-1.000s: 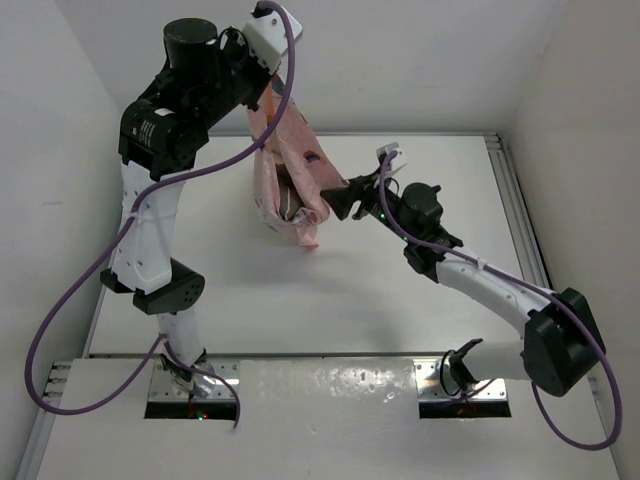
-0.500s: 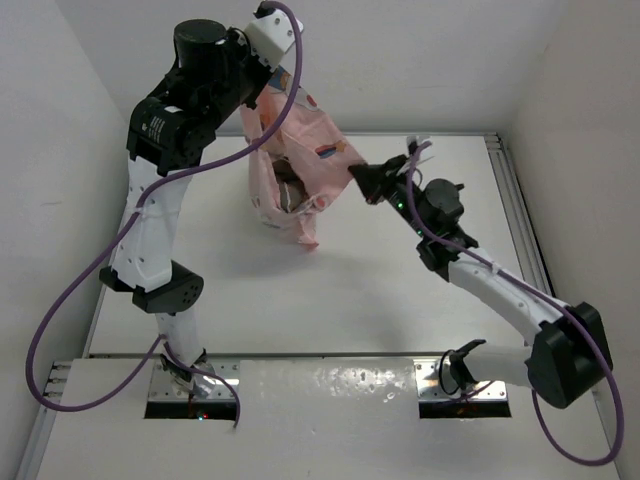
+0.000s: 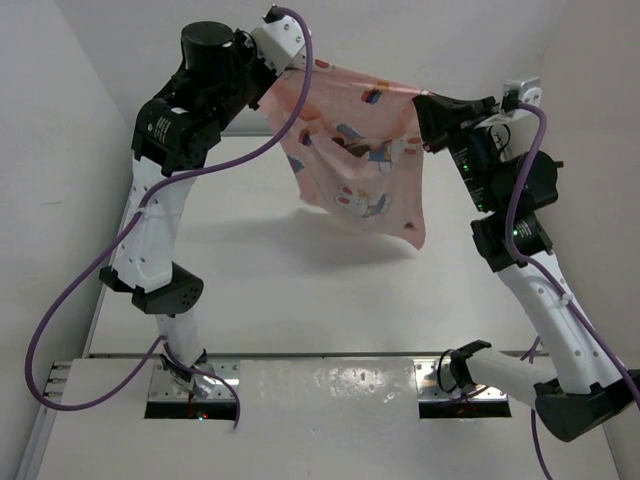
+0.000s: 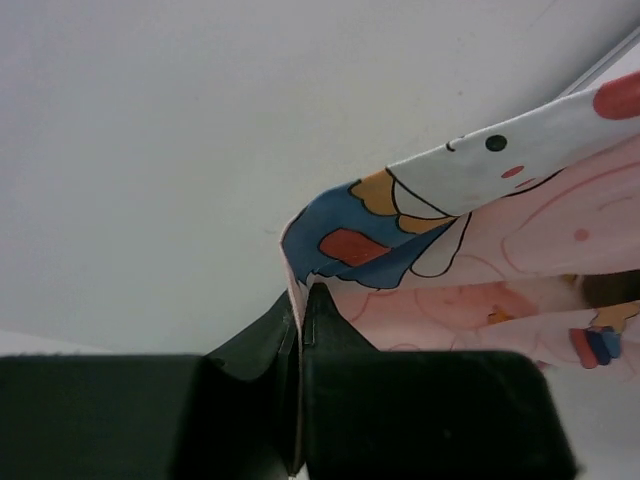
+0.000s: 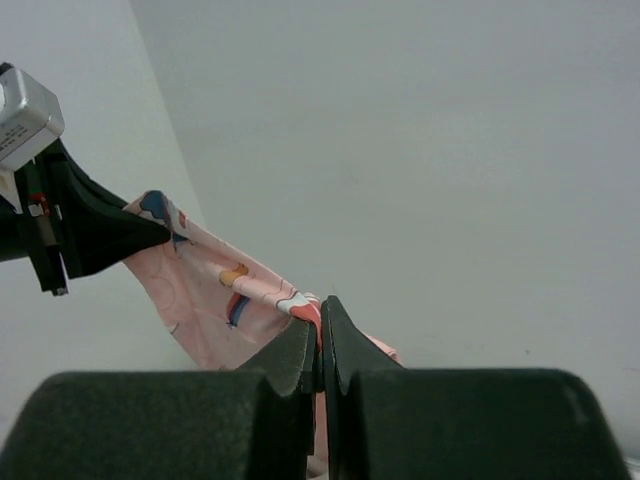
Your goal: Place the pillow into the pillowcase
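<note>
Overhead view and right wrist view show pillowcase strung between both raised arms, sagging above the bench, wrist views show left end effector and right end effector each pinching an upper corner, fingers pressed onto cloth

Bright, even light throughout, soft shadows, close foregrounds slightly blurred.

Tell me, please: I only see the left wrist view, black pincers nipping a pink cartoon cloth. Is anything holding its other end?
Observer: Yes. From above, the right gripper is shut on the other top corner of the pillowcase.
Operator: Does the cloth lie on the table?
Observer: No. It hangs spread in the air between the grippers, clear of the table.
Operator: Is the top edge slack?
Observer: The right wrist view shows it running nearly straight to the left gripper.
</note>
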{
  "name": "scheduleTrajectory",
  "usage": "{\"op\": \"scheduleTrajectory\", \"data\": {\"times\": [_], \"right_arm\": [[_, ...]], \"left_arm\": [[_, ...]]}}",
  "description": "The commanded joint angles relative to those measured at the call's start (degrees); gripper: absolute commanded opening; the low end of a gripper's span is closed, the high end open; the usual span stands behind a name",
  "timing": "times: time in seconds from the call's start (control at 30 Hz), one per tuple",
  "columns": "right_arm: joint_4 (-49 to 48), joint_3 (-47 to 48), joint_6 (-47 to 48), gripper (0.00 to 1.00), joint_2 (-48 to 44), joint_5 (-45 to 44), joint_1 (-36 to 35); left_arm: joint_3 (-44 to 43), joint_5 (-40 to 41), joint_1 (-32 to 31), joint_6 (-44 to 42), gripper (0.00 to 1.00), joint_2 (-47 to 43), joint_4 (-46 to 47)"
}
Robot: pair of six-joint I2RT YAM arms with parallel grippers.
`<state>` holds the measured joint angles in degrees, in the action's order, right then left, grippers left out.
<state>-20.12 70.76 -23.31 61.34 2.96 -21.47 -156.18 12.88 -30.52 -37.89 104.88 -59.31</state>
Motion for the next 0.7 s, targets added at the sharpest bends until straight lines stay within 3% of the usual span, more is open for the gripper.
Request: {"op": "scheduleTrajectory", "data": {"times": [0.0,0.2,0.37,0.57,0.67], "right_arm": [[-0.6,2.4,3.3,0.00,-1.8,-4.6,1.1],[4.6,5.2,5.6,0.00,-0.8,-5.7,1.1],[17.1,14.6,6.7,0.00,6.8,-3.1,3.5],[17.6,22.0,-3.1,0.00,20.0,5.1,10.7],[12.9,26.7,-10.9,0.00,26.8,7.1,13.6]], "left_arm": [[-0.7,9.2,1.3,-4.6,0.00,-3.8,6.9],[0.1,9.9,1.3,-5.6,0.00,-4.6,7.1],[5.7,8.8,1.3,-6.3,0.00,-4.7,7.0],[21.3,12.3,1.3,-7.6,0.00,-3.5,16.8],[23.4,13.4,1.7,-8.2,0.00,-0.6,24.0]]}}
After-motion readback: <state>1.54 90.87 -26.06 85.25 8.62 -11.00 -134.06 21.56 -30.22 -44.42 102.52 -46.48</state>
